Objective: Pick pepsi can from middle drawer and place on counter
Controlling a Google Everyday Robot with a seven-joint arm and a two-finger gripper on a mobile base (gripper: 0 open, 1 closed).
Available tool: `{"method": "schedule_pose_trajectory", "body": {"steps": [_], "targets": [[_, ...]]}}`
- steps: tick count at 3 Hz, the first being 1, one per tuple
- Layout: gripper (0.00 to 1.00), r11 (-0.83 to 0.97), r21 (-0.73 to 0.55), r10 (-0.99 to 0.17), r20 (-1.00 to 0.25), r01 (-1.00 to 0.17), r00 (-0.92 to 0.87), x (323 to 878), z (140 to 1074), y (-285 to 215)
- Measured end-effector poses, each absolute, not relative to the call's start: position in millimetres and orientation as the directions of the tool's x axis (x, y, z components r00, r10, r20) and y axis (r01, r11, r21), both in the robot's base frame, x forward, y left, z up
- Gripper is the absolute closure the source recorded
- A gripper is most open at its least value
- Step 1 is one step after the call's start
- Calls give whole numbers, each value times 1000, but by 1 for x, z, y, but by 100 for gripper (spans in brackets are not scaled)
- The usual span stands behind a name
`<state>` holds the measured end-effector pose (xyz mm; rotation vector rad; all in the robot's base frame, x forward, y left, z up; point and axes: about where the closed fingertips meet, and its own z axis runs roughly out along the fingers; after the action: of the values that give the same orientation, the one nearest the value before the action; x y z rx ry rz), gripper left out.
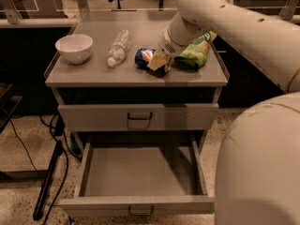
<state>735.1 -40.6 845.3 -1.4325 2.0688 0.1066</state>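
The robot's pale arm (234, 22) reaches in from the right across the cabinet, its bulk filling the lower right corner. Below it the desk (93, 74) carries everything, and lower down a drawer (140, 172) stands pulled out, its grey floor bare. The closed drawer (138, 117) sits between the two.

The pepsi can (143, 56) lies on its side on the desk, near the front edge, between the water bottle (118, 48) and the green snack bag (197, 53). The gripper (159, 62) is down at the can's right end, touching it or all but touching it. I cannot tell whether the jaws are clamped on the can or apart.

By the look of it the step in hand is the release, the last of the task. To do it well, the can should be resting with its full weight on the desk before the gripper leaves. A can on its side rolls readily, and the front edge is close (the raised rails appear to run along the sides only). The lift away should go straight up, not sideways, so the can gets no nudge.

The snack bag lies just beside the gripper on the right, partly under the wrist, and could be dragged by a careless retreat. The bottle, also on its side, lies near the can on the left. The white bowl (74, 47) stands well apart at the far left and is in nobody's way.
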Motion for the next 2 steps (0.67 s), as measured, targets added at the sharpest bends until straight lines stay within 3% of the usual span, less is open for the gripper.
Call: {"method": "schedule_pose_trajectory", "body": {"steps": [1,2], "targets": [[3,410,-269,-822,-523,-871,-226,735,845,-41],[0,410,-269,-822,-523,-871,-226,735,845,-41]]}}
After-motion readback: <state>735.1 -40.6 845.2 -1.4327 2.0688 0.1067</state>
